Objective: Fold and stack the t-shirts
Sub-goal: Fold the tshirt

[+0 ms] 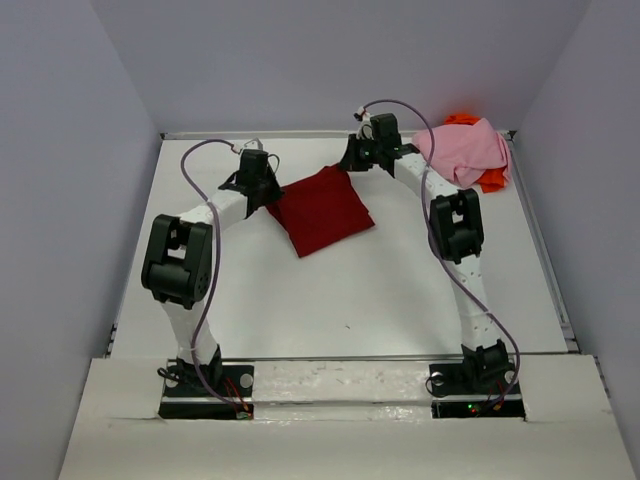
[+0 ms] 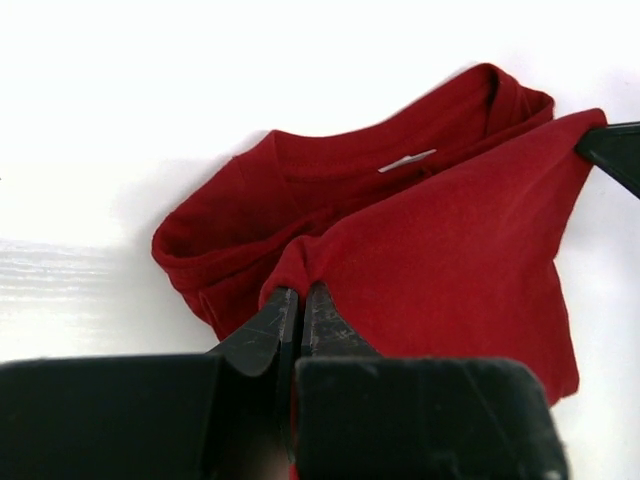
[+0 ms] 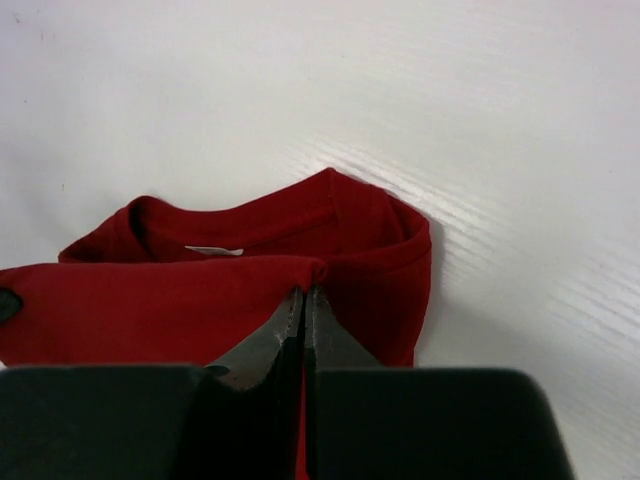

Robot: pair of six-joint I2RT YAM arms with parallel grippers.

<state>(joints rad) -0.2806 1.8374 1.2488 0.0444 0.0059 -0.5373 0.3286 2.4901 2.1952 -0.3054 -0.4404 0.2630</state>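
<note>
The dark red t-shirt (image 1: 320,212) lies partly folded at the middle back of the table. My left gripper (image 1: 268,196) is shut on its left corner, seen in the left wrist view (image 2: 296,290) with the shirt (image 2: 440,230) stretched across. My right gripper (image 1: 350,165) is shut on the other corner; the right wrist view (image 3: 304,292) shows the pinched edge and the collar with its white label (image 3: 212,250). The light pink t-shirt (image 1: 462,150) lies crumpled at the back right on top of the bright orange t-shirt (image 1: 492,180).
The white table (image 1: 340,300) has raised edges at the back and sides (image 1: 545,250). Grey walls close in the back and both sides. The right arm's elbow (image 1: 455,225) stands beside the pink and orange pile.
</note>
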